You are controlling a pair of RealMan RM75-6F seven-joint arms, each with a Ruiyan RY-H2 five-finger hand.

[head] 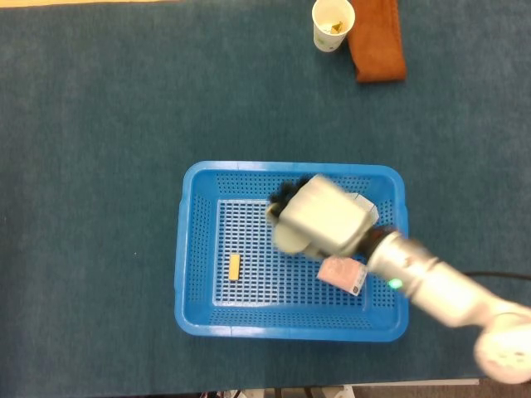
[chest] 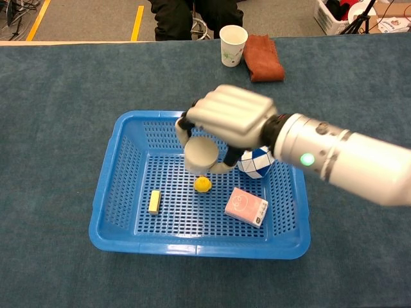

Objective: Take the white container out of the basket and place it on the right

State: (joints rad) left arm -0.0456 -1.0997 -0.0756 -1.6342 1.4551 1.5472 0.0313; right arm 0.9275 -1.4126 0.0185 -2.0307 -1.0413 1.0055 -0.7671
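Observation:
My right hand (chest: pixel 230 122) holds the white container (chest: pixel 201 154), a small round tub, lifted above the blue basket (chest: pixel 115 192). In the head view the right hand (head: pixel 325 215) is blurred over the basket (head: pixel 195 315), and the container (head: pixel 289 238) peeks out under its fingers. My left hand is in neither view.
Inside the basket lie a yellow ball (chest: pixel 203 185), a yellow bar (chest: pixel 154 201), a pink card pack (chest: pixel 246 207) and a blue-white puzzle ball (chest: pixel 255 163). A paper cup (chest: pixel 232 45) and a brown cloth (chest: pixel 263 58) sit at the table's far side.

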